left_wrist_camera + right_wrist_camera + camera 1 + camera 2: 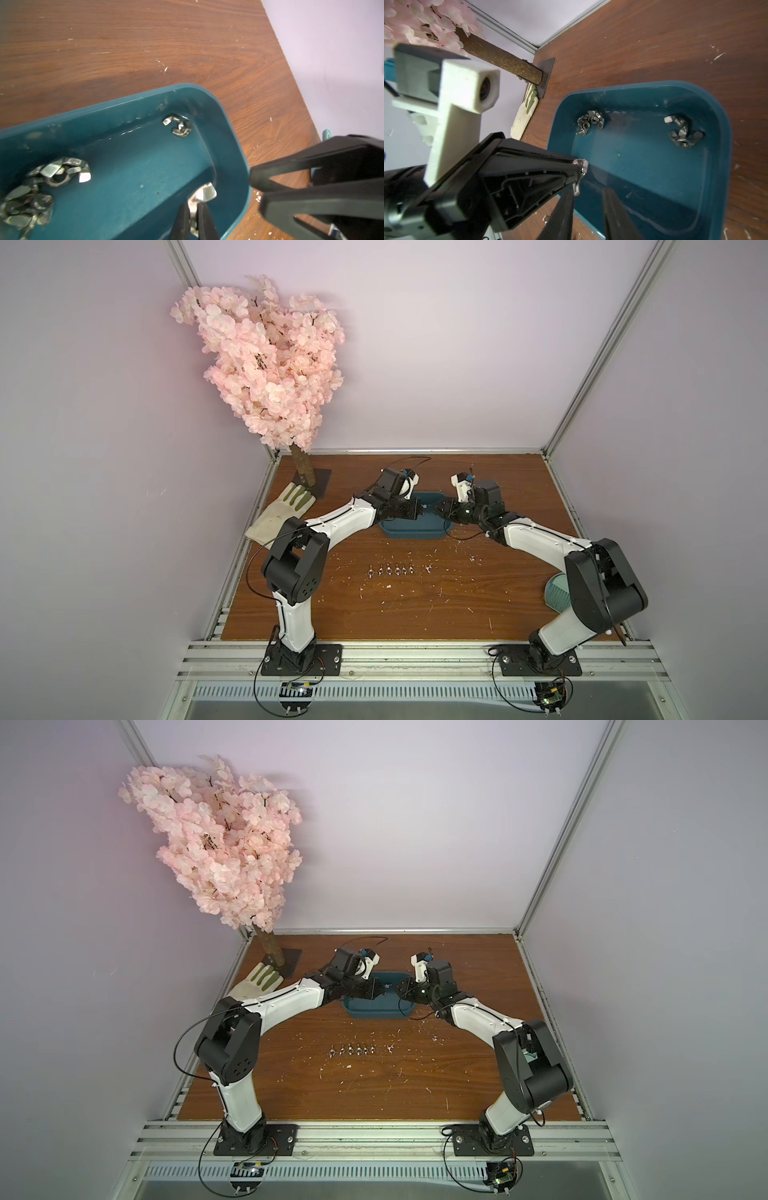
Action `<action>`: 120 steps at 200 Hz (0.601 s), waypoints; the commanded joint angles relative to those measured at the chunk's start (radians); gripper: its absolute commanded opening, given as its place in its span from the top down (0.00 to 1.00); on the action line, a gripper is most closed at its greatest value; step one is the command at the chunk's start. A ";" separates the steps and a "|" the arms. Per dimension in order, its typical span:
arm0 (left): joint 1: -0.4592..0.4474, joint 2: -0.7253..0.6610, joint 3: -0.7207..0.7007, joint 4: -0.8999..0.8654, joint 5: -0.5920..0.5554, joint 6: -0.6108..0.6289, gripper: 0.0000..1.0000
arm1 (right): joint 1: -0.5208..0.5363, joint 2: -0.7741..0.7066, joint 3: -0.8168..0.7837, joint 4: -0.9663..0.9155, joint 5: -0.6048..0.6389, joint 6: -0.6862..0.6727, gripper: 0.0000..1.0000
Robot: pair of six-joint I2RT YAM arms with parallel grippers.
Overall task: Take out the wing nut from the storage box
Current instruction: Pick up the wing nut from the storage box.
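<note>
A silver metal wing nut [204, 193] is held pinched between the black fingers [182, 220] of the left gripper [192, 207], with one wing standing out past the tips. It is seen over the inside of the shallow dark teal plastic storage box [124, 99], close to the end wall nearest the right gripper [588, 190]. It is held clear of the floor of the box. The right gripper's fingers [562, 216] are parted narrowly with nothing between them, just beside the held nut. More wing nuts lie in the box: a heap [60, 174] in one corner and a smaller cluster [178, 126] in another. The box is set toward the back of the brown wood-grain surface [415, 614]. A row of small metal parts [390, 570] is laid out on the surface, nearer the arm bases.
</note>
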 commanded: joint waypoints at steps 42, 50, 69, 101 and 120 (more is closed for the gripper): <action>-0.042 -0.023 0.031 0.004 0.031 0.018 0.90 | -0.003 0.003 0.027 0.050 -0.037 0.029 0.73; -0.044 -0.023 0.032 0.003 0.030 0.018 0.90 | -0.003 0.004 0.027 0.051 -0.036 0.030 0.73; -0.045 -0.023 0.037 0.001 0.035 0.018 0.90 | -0.003 0.005 0.025 0.051 -0.033 0.032 0.75; -0.047 -0.021 0.048 -0.002 0.039 0.020 0.90 | -0.003 0.010 0.027 0.053 -0.033 0.033 0.80; -0.048 -0.021 0.052 -0.003 0.039 0.019 0.90 | -0.003 0.013 0.026 0.056 -0.034 0.034 0.84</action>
